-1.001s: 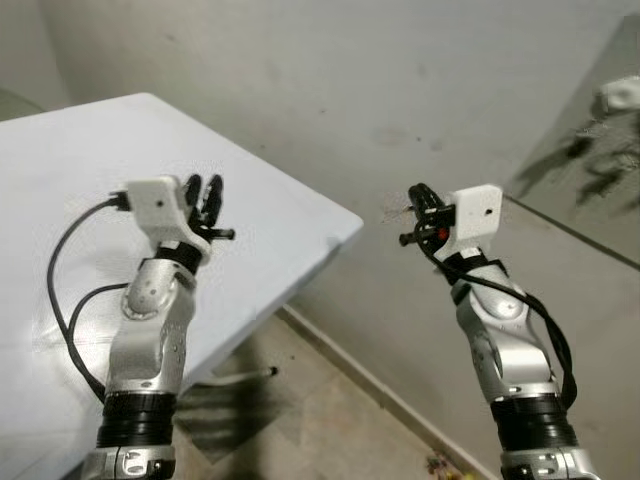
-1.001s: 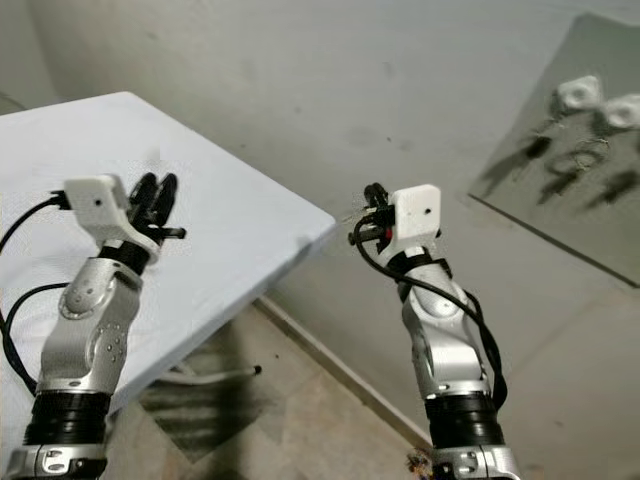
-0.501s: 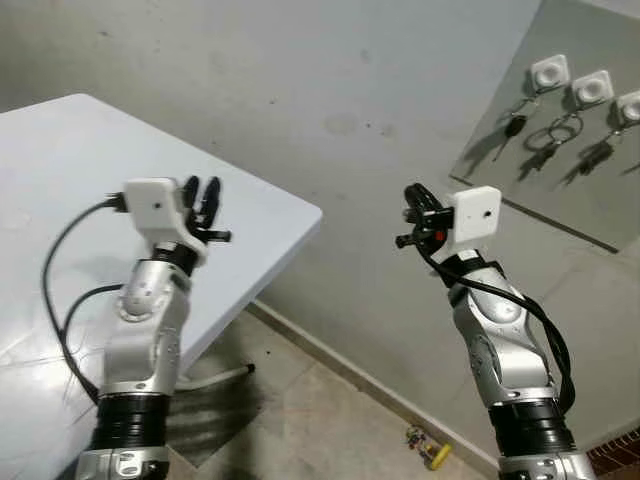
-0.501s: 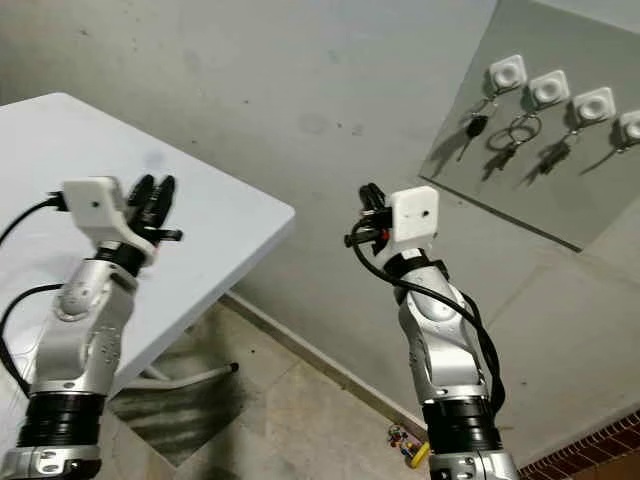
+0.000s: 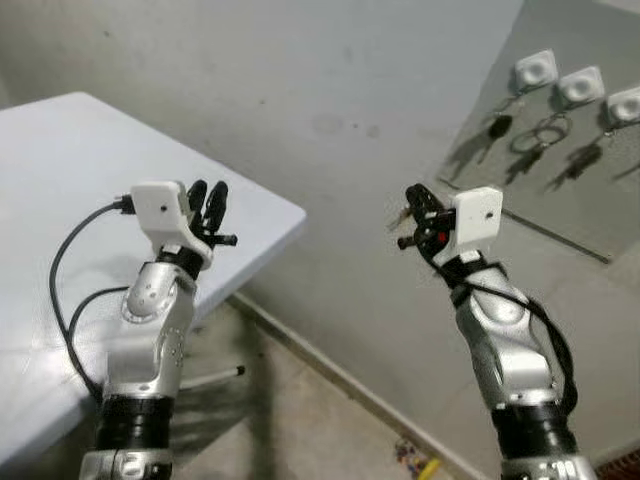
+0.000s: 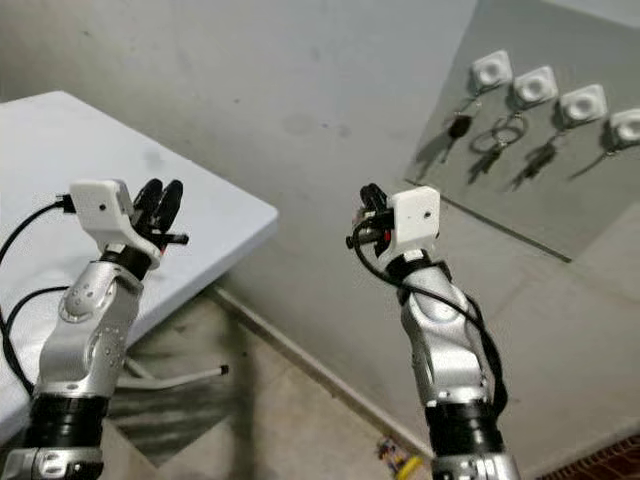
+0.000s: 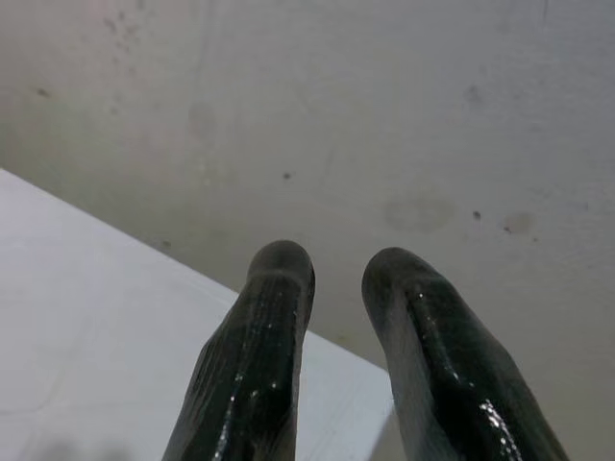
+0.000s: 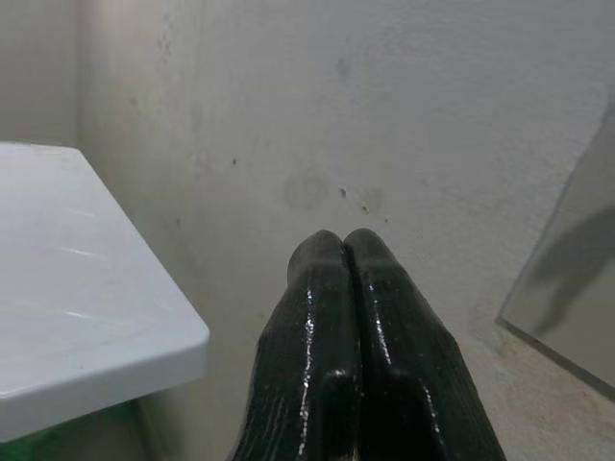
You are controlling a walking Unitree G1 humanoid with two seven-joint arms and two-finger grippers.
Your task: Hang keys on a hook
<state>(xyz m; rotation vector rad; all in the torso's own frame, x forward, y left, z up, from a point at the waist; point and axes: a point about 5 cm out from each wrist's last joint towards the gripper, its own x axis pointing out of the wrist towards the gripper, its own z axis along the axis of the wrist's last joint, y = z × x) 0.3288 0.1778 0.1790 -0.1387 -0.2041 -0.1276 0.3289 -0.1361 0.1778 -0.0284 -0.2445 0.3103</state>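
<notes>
1. Your right gripper (image 8: 343, 252) is raised in front of the grey wall (image 5: 300, 90), fingers pressed together; whether anything is pinched between them you cannot tell.
2. Your left gripper (image 7: 327, 269) is held up over the white table (image 5: 60, 180), fingers slightly parted, holding nothing.
3. The white hooks (image 6: 540, 88) sit on a panel up and to the right of your right gripper, well apart from it, several already carrying hanging keys (image 6: 505, 130).

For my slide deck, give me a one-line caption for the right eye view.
Both grippers raised before a grey wall, white hooks with keys ahead.
</notes>
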